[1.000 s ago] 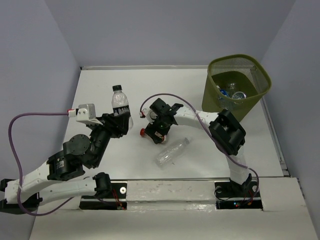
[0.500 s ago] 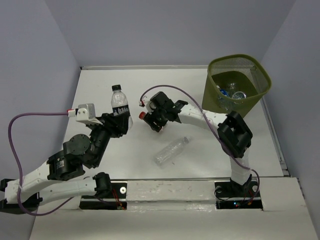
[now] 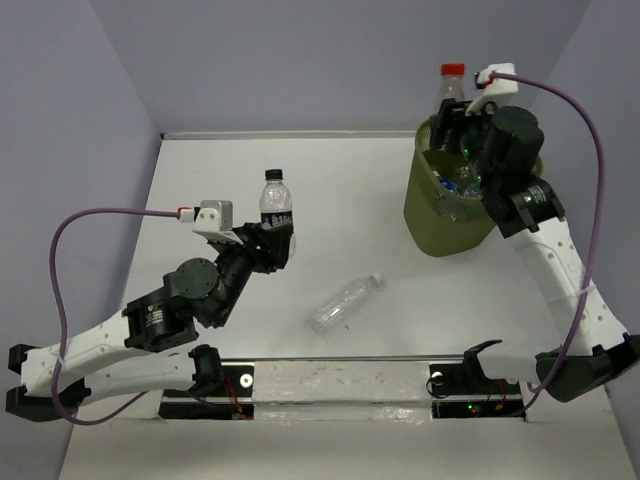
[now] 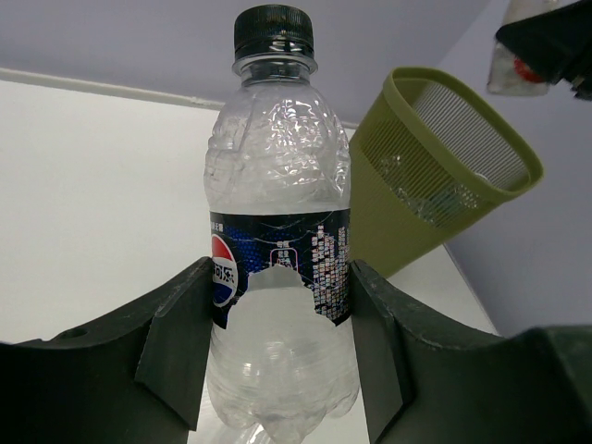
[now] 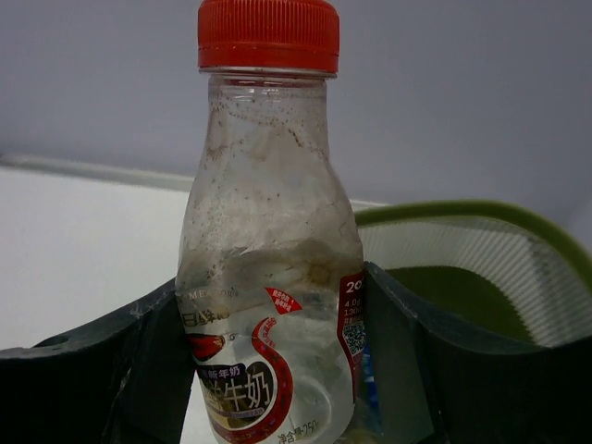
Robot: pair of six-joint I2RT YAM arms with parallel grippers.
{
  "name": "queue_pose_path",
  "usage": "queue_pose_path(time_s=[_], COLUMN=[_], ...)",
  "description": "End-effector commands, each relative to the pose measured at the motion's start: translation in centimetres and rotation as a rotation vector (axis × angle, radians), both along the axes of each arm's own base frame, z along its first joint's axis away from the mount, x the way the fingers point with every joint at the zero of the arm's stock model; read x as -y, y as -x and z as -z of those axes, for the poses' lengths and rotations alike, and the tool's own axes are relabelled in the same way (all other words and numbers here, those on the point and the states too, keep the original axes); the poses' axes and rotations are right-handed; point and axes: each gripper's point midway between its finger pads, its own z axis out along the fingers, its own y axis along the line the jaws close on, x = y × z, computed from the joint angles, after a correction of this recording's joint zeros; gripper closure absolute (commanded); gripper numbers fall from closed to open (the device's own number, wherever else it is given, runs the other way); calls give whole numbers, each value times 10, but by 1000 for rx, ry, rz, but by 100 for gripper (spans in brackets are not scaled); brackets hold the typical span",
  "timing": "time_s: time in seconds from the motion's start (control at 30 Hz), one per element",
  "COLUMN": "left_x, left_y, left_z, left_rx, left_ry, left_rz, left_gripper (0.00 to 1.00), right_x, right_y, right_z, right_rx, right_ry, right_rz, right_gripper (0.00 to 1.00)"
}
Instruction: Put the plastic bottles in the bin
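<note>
Pale lavender walls (image 3: 300, 60) close in a white table (image 3: 200, 180) on three sides. At the table's far right corner stands the olive-green wire-mesh bin (image 3: 425, 215), upright, with a rounded-square rim and sides that taper downward. Several clear plastic bottles (image 3: 465, 185) lie in a heap inside it, at least one with blue on it.

The right arm (image 3: 540, 235) reaches up from the near right edge to the bin, and a purple cable (image 3: 598, 150) loops along it. The right gripper (image 3: 455, 118) hovers by the far-left part of the rim. Its jaws are clamped on the lower body of a clear bottle with a red cap (image 3: 450, 90) and a red-and-white label. The bottle is held upright in the air. In the wrist view the bin's rim shows behind and to the right of it.

The left arm (image 3: 160, 315) stretches from the near left edge toward the middle of the table. The left gripper (image 3: 275, 235) has its jaws pressed against both sides of a clear bottle with a black cap (image 3: 276, 205) and a dark blue label. That bottle stands upright, well apart from the bin.

Between the two arms, a clear label-less bottle (image 3: 345, 303) lies on its side on the table, near the front edge, with no gripper touching it.
</note>
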Motion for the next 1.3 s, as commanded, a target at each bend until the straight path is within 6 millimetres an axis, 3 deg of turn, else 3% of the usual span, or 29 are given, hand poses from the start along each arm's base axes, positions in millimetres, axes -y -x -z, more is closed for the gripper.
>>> queue_pose_path(time_s=[0.0,0.03,0.07,0.13,0.17,0.2,0.23,0.27,0.33,0.4,0.43,0.47,0.5,0.57,0.63,0.67,0.7,0.73,0.77,0.8,0.87,0.9,0.93,0.97,1.03,1.07,1.17,1.27], left_x=[20,29,35,45,55,68,66,79,100,109,125,132,135,150,161,172,177,184,202,205,230,239,261,266,285,304,335,358], left_y=[-2,-3,-3,-4,-7,-11,-11,-14,-20,-29,-34,-38,-42,-56,-65,-71,-75,-78,-87,-89,-100,-104,-115,-118,-129,-136,-156,-171], left_z=[-34,-38,-45,-51,-55,-52,-61,-65,-65,-78,-74,-75,-88,-100,-107,-115,-120,-123,-112,-132,-138,-139,-121,-141,-139,-141,-140,-119], left_rx=[48,52,64,76,78,82,94,96,105,126,123,126,141,157,171,184,195,204,196,223,244,251,234,265,269,280,291,265], left_ry=[86,75,94,87,75,46,61,50,32,60,43,42,65,69,63,58,61,59,29,54,57,59,31,65,69,85,94,87], left_rz=[40,56,66,87,88,98,95,107,135,141,172,183,188,200,217,222,225,231,254,263,289,297,309,309,321,340,341,363], left_gripper=[76,76,76,76,76,76,76,76,77,77,77,77,77,77,77,77,77,77,77,77,77,77,77,77,77,77,77,75], right_x=[81,102,108,123,127,130,130,129,125,124,125,122,121,120,114,114,107,108,96,94,89,87,86,86,83,80,79,78], right_y=[-13,-17,-16,-16,-17,-17,-16,-12,-2,7,18,18,33,54,69,90,101,110,116,138,149,166,173,178,192,203,213,217], right_z=[9,20,24,33,41,41,43,37,25,17,8,11,0,-4,4,-7,-7,-6,13,6,28,26,28,36,36,34,41,44], right_rx=[-30,-57,-68,-89,-107,-110,-118,-114,-93,-82,-59,-72,-39,-16,-15,30,34,53,10,56,24,51,56,43,56,71,32,21], right_ry=[-83,-118,-162,-200,-210,-232,-230,-244,-267,-280,-294,-296,-312,-342,-370,-398,-434,-438,-464,-482,-490,-498,-502,-507,-515,-513,-493,-476], right_rz=[282,331,344,381,389,396,397,390,361,349,341,331,310,286,248,226,179,175,116,77,44,16,5,0,-32,-60,-69,-74], right_gripper=[95,94,89,69,53,21,10,2,0,0,0,0,1,2,14,27,69,84,94,100,100,100,100,100,100,100,100,100])
